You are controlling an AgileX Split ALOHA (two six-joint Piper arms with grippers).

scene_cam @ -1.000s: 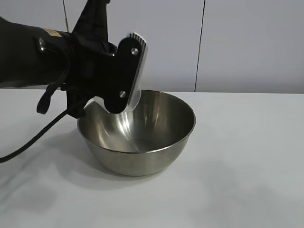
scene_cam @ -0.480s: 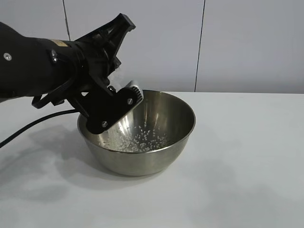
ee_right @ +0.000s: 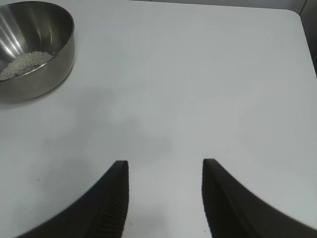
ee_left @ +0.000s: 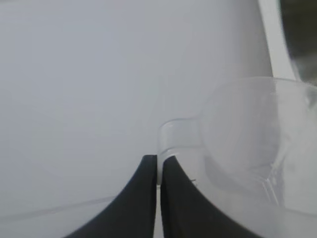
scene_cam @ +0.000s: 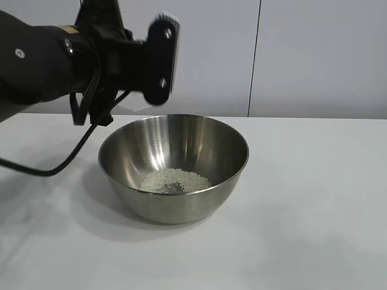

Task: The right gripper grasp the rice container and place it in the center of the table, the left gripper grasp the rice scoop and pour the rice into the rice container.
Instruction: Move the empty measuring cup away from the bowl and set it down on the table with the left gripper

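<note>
The rice container (scene_cam: 174, 168) sits on the table (scene_cam: 314, 199) with the rice (scene_cam: 175, 180) heaped inside. Above its far-left rim, the left gripper (ee_left: 159, 166) pinches the rice scoop (ee_left: 237, 144) by its tab, apparently empty. Well apart, the right gripper (ee_right: 165, 166) hangs parted, holding nothing

We viewed the rice container (scene_cam: 174, 169) level and close from outside, facing the wall. The right wrist camera looked down across the table (ee_right: 198, 74) from farther off, sharing that bowl; the left wrist camera sat tight behind its fingertips (ee_left: 148, 188).
</note>
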